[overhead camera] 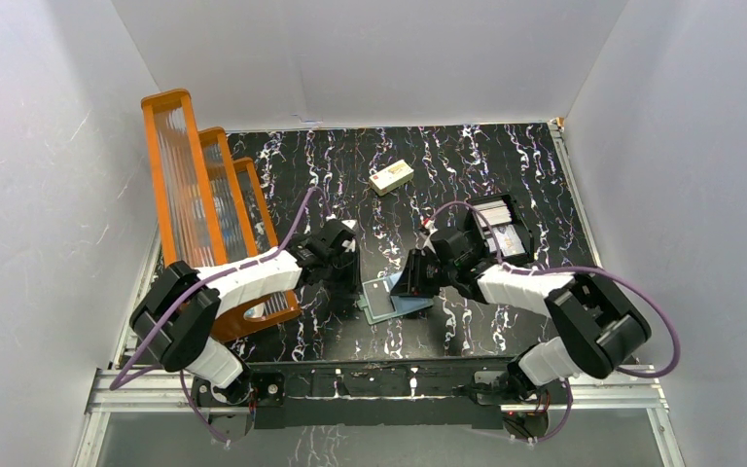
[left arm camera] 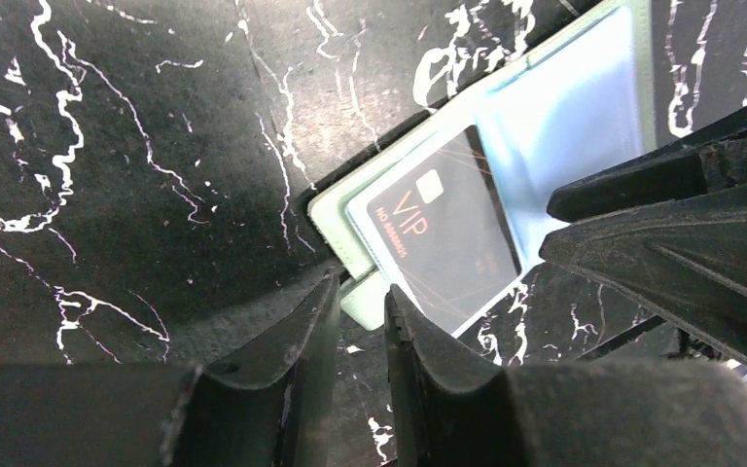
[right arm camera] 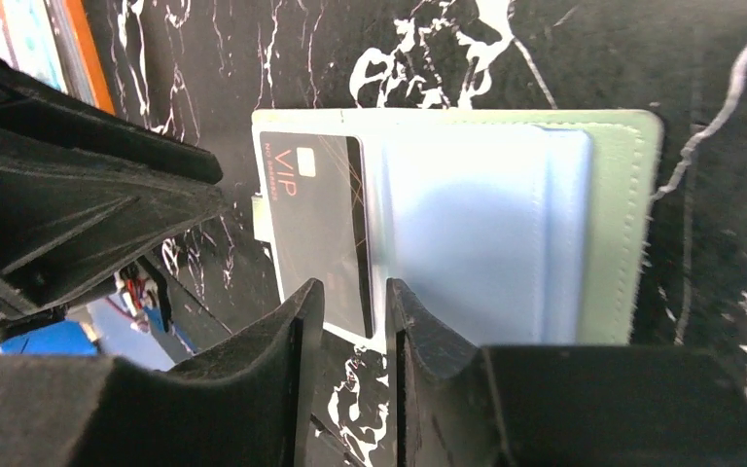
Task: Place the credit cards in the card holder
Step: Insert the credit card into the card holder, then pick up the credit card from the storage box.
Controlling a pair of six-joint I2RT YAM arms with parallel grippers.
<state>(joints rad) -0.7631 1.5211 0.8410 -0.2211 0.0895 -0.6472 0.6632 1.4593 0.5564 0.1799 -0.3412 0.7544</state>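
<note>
On the black, white-veined tabletop (overhead camera: 506, 165), our open grey-green, blue-lined card holder (right arm camera: 506, 224) bears a dark plastic VIP credit card (right arm camera: 316, 233), lengthwise straight ahead of the right gripper (right arm camera: 353, 289), jaws parted and empty. The left gripper (left arm camera: 362, 285) is not pinching the holder's corner.

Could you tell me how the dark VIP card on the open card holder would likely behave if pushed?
The VIP card looks thin and flat, so probably stiff and light; it should slide easily on the shiny blue lining. The card holder, also thin, may shift on the smooth table unless held.
</note>
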